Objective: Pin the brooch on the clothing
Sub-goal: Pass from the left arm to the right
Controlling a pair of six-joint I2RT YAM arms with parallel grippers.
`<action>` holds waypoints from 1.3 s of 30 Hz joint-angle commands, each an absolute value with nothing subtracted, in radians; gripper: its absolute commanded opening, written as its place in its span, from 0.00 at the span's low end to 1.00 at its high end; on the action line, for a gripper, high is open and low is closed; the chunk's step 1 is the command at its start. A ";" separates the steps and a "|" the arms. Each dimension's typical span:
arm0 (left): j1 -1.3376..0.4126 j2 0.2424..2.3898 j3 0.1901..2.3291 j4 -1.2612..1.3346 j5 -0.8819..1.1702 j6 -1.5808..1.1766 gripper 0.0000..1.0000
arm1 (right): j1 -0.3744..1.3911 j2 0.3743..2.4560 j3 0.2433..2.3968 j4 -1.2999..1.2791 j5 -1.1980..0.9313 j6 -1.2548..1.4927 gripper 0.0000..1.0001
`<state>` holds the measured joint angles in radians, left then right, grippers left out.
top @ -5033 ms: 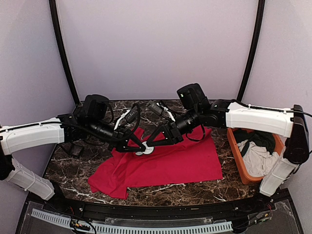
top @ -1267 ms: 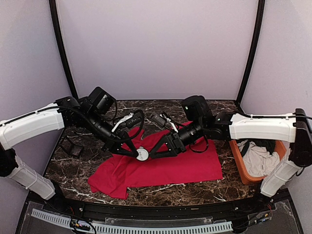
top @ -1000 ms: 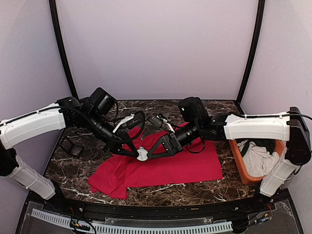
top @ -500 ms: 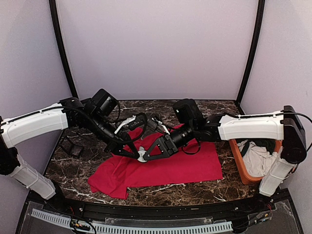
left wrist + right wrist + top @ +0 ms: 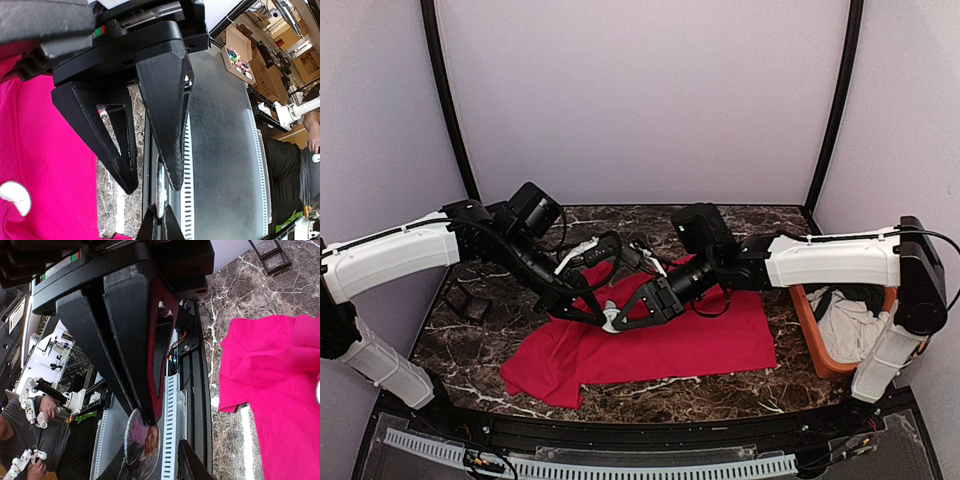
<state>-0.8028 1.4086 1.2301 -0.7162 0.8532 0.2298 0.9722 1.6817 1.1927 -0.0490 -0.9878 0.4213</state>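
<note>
The brooch (image 5: 610,317), a small round disc, hangs in the air above the clothing (image 5: 680,340), a red T-shirt spread flat on the marble table. My left gripper (image 5: 601,315) is shut on the brooch's edge; the left wrist view shows the brooch (image 5: 160,192) edge-on between my own fingertips (image 5: 151,226). My right gripper (image 5: 620,323) faces it, open, one jaw on each side of the disc. In the right wrist view the glossy pictured brooch (image 5: 142,447) sits under the left gripper (image 5: 149,421), with one of my right fingertips (image 5: 191,462) beside it.
An orange bin (image 5: 805,320) at the right holds dark green and white cloth. A small black object (image 5: 465,303) lies at the table's left. A slotted white rail (image 5: 590,462) runs along the near edge. A small white round patch (image 5: 15,197) shows on the shirt.
The right arm has shifted left toward the brooch, and its jaws have opened wider around the disc. The left gripper has stayed shut on the brooch, almost still.
</note>
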 commanded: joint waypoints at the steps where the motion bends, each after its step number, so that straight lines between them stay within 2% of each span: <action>1: -0.809 1.399 1.227 -0.752 0.879 0.250 0.01 | 0.964 1.674 1.216 -0.055 -0.984 0.405 0.29; 7: -0.810 1.402 1.226 -0.752 0.883 0.251 0.01 | 0.956 1.669 1.213 -0.054 -0.996 0.405 0.28; 12: -0.810 1.405 1.223 -0.751 0.884 0.251 0.01 | 0.947 1.654 1.207 -0.048 -0.999 0.405 0.34; 17: -0.810 1.408 1.223 -0.749 0.885 0.252 0.01 | 0.945 1.644 1.195 -0.016 -0.999 0.418 0.35; 21: -0.810 1.409 1.223 -0.747 0.888 0.250 0.01 | 0.944 1.653 1.197 -0.015 -0.999 0.422 0.29; 26: -0.809 1.409 1.222 -0.742 0.883 0.247 0.01 | 0.945 1.666 1.204 -0.019 -1.012 0.421 0.09; 30: -0.809 1.404 1.218 -0.728 0.859 0.230 0.14 | 0.945 1.666 1.208 -0.050 -1.000 0.394 0.00; 34: -0.793 1.342 1.176 -0.657 0.857 0.178 0.34 | 0.942 1.634 1.190 -0.067 -0.958 0.361 0.00; 36: -0.766 1.293 1.137 -0.588 0.871 0.110 0.53 | 0.941 1.614 1.174 -0.066 -0.930 0.347 0.00; 37: -0.745 1.276 1.105 -0.528 0.877 0.087 0.70 | 0.940 1.601 1.165 -0.065 -0.912 0.340 0.00; 39: -0.713 1.226 1.046 -0.410 0.887 0.002 0.81 | 0.940 1.573 1.143 -0.049 -0.864 0.337 0.00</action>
<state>-0.7700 1.3346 1.1385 -0.6132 0.8585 0.1417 0.9478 1.6485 1.1774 -0.0658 -0.9520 0.3733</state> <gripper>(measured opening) 0.693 0.012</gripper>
